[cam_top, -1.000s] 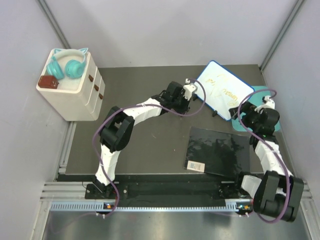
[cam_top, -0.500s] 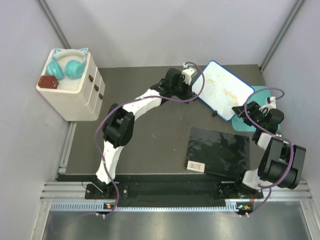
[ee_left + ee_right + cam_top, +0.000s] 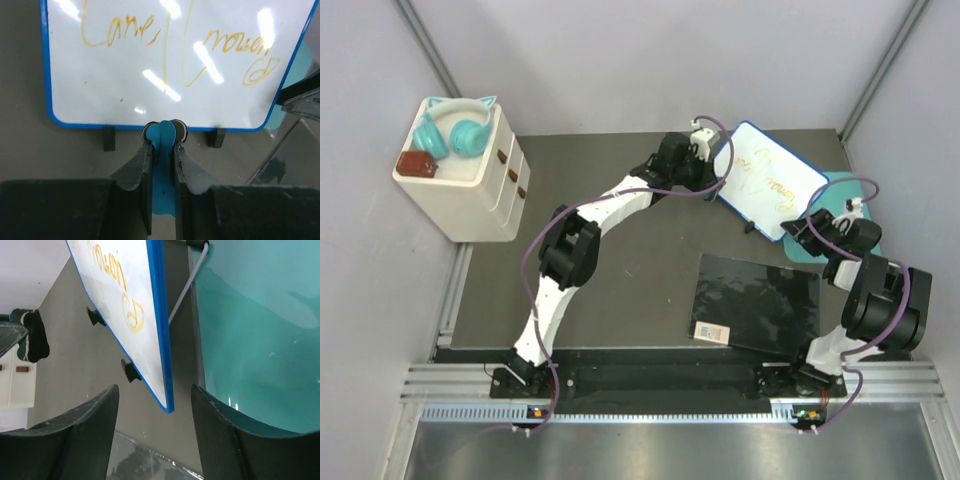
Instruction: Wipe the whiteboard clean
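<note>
We find left gripper [image 3: 162, 145] moved toward 12 o'clock, clamped on thin blue tab [image 3: 161, 136], right gripper [image 3: 155, 391] jaws apart astride corner of blue-rimmed whiteboard [image 3: 770, 180], teal headphones [image 3: 455, 130] atop white drawer box [image 3: 470, 195].

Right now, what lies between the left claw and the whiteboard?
In the left wrist view, a flat blue piece, clamped in the left claw, and a dark rounded pad behind it; the blue tip reaches the lower rim of the whiteboard.

The whiteboard [image 3: 165, 60] is cropped at the left wrist view's top; fingers [image 3: 142, 170] half-hide a pinched blue piece [image 3: 161, 137].
</note>
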Tool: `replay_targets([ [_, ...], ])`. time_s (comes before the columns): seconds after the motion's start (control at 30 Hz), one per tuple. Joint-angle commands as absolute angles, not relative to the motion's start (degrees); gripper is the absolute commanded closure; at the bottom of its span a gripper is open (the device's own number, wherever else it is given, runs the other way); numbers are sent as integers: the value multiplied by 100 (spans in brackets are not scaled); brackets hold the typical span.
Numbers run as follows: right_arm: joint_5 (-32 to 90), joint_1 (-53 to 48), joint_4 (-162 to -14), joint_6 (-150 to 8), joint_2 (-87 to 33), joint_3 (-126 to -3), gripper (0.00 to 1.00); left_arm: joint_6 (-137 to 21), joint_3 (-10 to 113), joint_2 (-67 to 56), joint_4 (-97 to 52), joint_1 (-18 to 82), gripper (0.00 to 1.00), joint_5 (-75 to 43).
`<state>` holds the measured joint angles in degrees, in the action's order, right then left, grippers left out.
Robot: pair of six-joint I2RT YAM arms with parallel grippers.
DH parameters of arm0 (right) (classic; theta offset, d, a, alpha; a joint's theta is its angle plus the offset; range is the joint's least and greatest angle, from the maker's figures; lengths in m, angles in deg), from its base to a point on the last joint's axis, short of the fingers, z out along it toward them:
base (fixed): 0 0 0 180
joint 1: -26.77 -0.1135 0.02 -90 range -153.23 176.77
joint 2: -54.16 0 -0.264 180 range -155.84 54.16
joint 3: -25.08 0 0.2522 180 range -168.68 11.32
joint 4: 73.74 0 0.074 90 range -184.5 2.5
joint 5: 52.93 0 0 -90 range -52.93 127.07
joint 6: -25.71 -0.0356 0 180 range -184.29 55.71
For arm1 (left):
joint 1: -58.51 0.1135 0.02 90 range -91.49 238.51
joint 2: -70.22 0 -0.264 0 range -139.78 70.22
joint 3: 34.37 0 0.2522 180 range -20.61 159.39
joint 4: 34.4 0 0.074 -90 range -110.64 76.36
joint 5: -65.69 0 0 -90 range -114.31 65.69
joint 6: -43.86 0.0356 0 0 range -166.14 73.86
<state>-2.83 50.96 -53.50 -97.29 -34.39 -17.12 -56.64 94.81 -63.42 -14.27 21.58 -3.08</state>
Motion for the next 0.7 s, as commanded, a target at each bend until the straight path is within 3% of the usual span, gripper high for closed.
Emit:
replay_targets([
  [0.0,-230,5156,-5296,-9672,-3680,-2146,43,-6327,9725,-6433,-2571,2133,100,187],
  [0.47,-862,5112,-5419,-10173,-4726,-2840,57,-7233,9523,-6478,-3312,2142,100,-497],
  [0.67,-898,4867,-5568,-10042,-4630,-2884,69,-7233,9532,-6486,-3461,2142,100,-708],
])
